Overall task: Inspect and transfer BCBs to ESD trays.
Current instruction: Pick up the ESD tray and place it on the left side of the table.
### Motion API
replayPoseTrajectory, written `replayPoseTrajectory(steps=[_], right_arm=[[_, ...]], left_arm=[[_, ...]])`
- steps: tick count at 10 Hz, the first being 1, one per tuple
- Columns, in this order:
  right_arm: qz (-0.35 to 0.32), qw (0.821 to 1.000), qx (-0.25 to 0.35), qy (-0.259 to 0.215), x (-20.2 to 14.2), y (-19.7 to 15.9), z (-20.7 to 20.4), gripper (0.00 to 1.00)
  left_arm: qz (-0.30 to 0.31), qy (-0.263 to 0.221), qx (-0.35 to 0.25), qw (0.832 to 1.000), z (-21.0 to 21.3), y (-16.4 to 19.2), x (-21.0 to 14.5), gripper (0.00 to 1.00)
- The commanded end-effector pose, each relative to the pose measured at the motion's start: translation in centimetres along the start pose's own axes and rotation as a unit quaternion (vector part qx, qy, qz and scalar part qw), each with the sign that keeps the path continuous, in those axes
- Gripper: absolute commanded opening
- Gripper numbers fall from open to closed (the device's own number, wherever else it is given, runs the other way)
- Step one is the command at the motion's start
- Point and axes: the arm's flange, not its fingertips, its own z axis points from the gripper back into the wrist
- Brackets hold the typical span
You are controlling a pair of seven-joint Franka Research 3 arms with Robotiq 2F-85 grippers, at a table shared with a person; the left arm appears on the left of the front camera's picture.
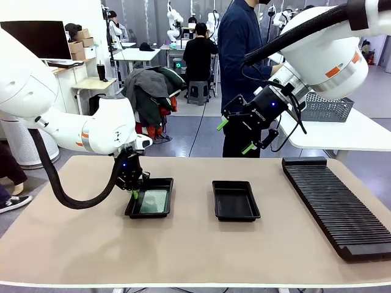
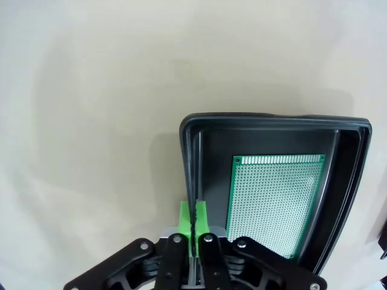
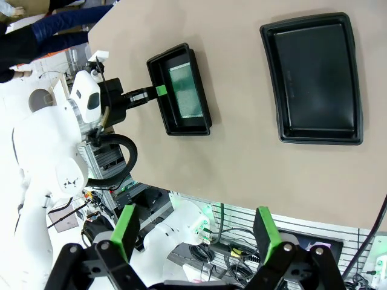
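The left gripper (image 2: 193, 212) is closed, and its green pads pinch the side wall of the left tray (image 2: 275, 119). This tray lies on the table (image 1: 183, 250), in front of the left arm. One board (image 2: 275, 202) lies flat on its floor, close to the wall opposite the pinched one, and the pads do not touch it. So the gripper holds the tray, not the board.

The right gripper (image 1: 234, 137) hangs high above the far side of the table with its fingers wide apart and nothing between them. It is well apart from both trays.

The right tray (image 1: 235, 200) sits near the middle of the table, well apart from the left tray, and its floor is bare. The long ribbed rack (image 1: 339, 204) lies at the right side. A person (image 1: 241, 43) stands behind the table, and I cannot see the hands clearly.

In my judgement the task is about half done: one board is already in its tray, and the second tray waits for a board. Because the left gripper has the rim of the loaded tray, I think it is about to move or adjust this tray. Whether more boards wait somewhere I cannot tell.
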Motion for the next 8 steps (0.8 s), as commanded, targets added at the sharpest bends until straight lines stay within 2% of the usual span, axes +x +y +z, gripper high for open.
replayPoseTrajectory(steps=[1,5,8], right_arm=[[-0.003,1.0,-0.005,-0.005,0.1,0.1,0.1,1.0],[-0.003,1.0,-0.005,-0.005,0.1,0.1,0.1,1.0],[-0.003,1.0,-0.005,-0.005,0.1,0.1,0.1,1.0]], left_arm=[[0.004,-0.004,-0.051,0.999,-0.3,2.5,-0.5,0.03],[-0.001,-0.032,-0.087,0.996,1.0,6.4,-0.7,0.03],[-0.022,-0.034,-0.101,0.994,2.9,10.7,0.6,0.03]])
